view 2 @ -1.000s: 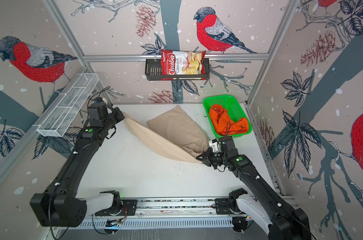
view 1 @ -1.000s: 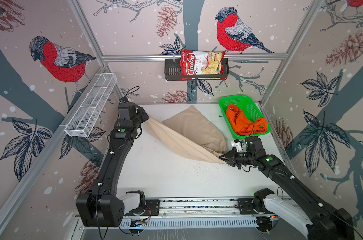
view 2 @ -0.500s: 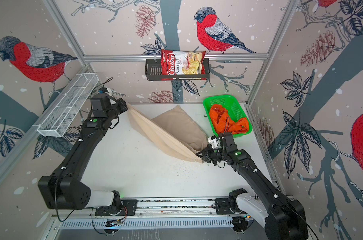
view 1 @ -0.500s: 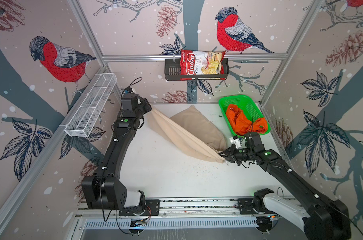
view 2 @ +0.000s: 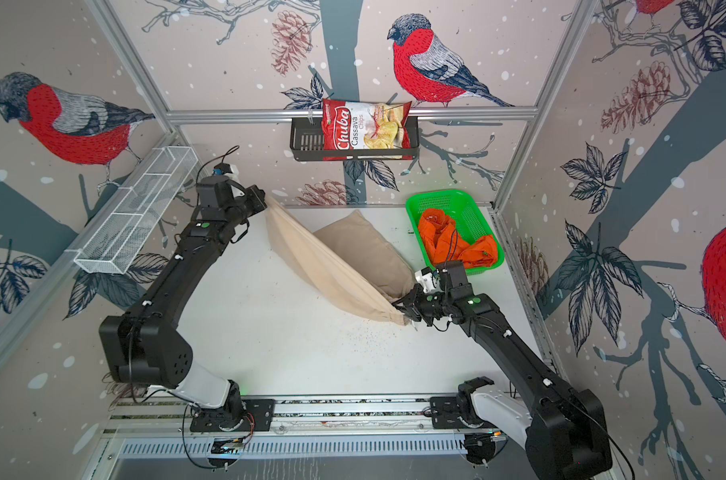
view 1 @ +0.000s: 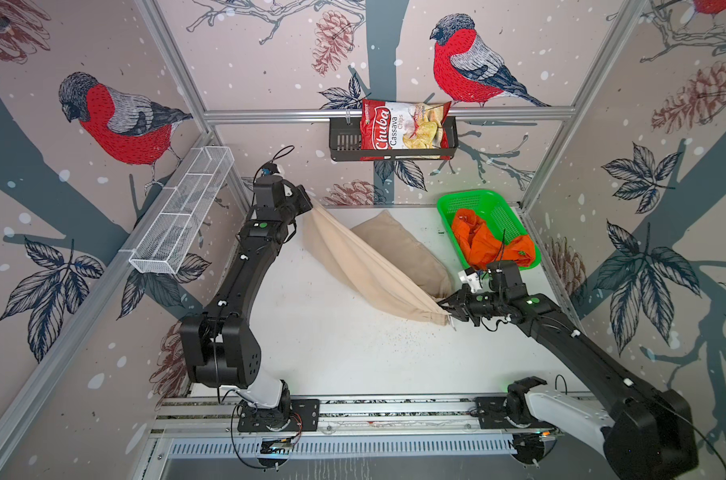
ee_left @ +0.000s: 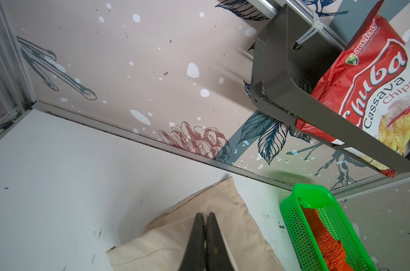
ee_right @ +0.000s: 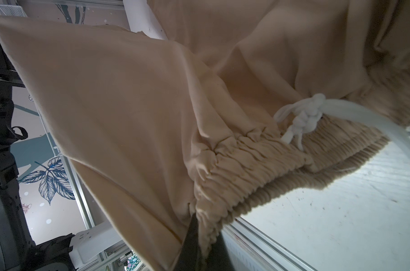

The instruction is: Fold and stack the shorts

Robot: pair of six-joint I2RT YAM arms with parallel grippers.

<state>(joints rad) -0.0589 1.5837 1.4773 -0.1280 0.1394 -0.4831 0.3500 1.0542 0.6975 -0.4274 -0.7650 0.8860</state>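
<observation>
In both top views the beige shorts (view 1: pixel 365 266) are noted stretched over the surface (view 1: pixel 332 353), pinched between the closed left fingers (ee_left: pixel 195 241) and closed right fingers (ee_right: pixel 189 246), while the orange shorts (view 1: pixel 475 241) are heaped in the green basket (view 1: pixel 469 194) and a chip bag (view 1: pixel 403 129) is kept in the black rack (view 1: pixel 342 143).

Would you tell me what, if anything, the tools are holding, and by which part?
Both hold the beige shorts: the right tool grips the gathered waistband, the left tool the opposite end.
</observation>
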